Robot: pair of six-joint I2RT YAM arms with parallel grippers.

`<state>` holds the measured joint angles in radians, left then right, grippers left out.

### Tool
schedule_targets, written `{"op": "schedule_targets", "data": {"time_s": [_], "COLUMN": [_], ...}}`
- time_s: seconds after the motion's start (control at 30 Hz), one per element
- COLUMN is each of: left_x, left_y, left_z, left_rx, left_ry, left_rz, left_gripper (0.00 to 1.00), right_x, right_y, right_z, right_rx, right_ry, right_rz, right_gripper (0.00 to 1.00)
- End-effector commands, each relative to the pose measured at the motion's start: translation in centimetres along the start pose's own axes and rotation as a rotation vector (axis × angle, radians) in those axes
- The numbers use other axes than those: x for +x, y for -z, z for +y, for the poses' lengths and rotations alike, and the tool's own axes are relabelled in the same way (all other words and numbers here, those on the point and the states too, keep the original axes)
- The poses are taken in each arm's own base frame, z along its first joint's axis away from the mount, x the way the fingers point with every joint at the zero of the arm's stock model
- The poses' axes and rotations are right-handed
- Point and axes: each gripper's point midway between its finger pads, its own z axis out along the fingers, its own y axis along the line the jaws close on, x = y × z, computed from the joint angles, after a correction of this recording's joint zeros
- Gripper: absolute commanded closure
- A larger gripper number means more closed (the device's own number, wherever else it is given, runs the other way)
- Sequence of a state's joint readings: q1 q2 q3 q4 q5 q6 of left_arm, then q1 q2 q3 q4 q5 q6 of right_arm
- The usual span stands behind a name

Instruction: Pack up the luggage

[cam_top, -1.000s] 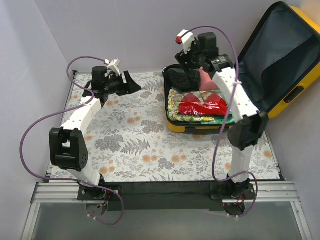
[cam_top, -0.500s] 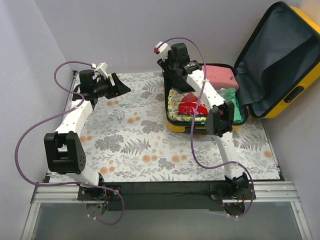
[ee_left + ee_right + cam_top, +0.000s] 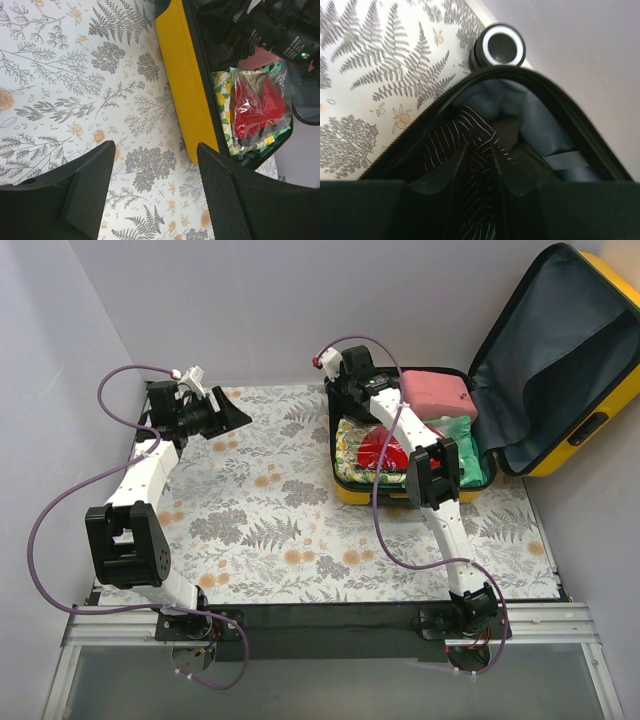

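Left tool (image 3: pixel 156 157): spread, hovering above the bench (image 3: pixel 60 75).
Right tool (image 3: pixel 476 167): part open, down at the black striped cloth (image 3: pixel 470 125).
Luggage (image 3: pixel 182 75): lid open; ahead of the left tool, around the right tool.

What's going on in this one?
The right gripper is down in the far left corner of the open glossy yellow hard-shell suitcase, part open at a black pinstriped cloth. A pink case and a red item in clear wrap already lie inside. The left gripper hangs open and empty over the floral-patterned table.
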<state>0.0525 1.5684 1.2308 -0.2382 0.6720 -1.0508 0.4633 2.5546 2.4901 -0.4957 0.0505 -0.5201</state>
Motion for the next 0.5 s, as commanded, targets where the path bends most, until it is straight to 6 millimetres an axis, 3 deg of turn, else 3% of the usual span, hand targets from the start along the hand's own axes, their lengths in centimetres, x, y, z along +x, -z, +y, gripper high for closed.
{"op": "schedule_targets", "data": {"time_s": [0.0,0.1,0.17,0.23,0.27,0.37,0.4,0.43,0.47], "left_x": [0.0,-0.2,-0.4,-0.6,-0.8,-1.1,-1.3,-1.5,-1.6], "left_y": [0.5,0.6,0.8,1.0,1.1,1.5,1.7,1.8,2.0], "left_z": [0.1,0.4,0.3,0.0,-0.3,-1.0,-1.4,-1.7,-2.0], "left_rx": [0.004,-0.001,0.002,0.009,0.015,0.036,0.044,0.049,0.057], "left_ry": [0.000,0.006,0.007,0.007,0.005,0.010,0.009,0.007,0.006], "left_rz": [0.011,0.012,0.010,0.007,0.003,0.001,-0.005,-0.009,-0.011], "left_gripper": [0.35,0.35,0.35,0.35,0.35,0.35,0.35,0.35,0.35], "right_x": [2.9,2.6,1.3,-1.7,-4.0,-6.4,-8.4,-9.1,-10.2], "right_y": [-1.4,-1.2,-0.3,2.1,4.4,8.2,11.7,13.3,16.5], "right_z": [0.0,0.0,-0.6,-2.2,-3.5,-5.9,-7.8,-8.6,-9.6], "right_rx": [0.004,-0.001,0.012,0.047,0.078,0.154,0.221,0.250,0.293], "right_ry": [0.024,0.017,0.012,0.009,0.013,0.063,0.097,0.126,0.143], "right_rz": [0.063,0.058,0.030,-0.029,-0.076,-0.115,-0.147,-0.153,-0.174], "right_gripper": [0.70,0.70,0.67,0.65,0.61,0.54,0.51,0.47,0.35]}}
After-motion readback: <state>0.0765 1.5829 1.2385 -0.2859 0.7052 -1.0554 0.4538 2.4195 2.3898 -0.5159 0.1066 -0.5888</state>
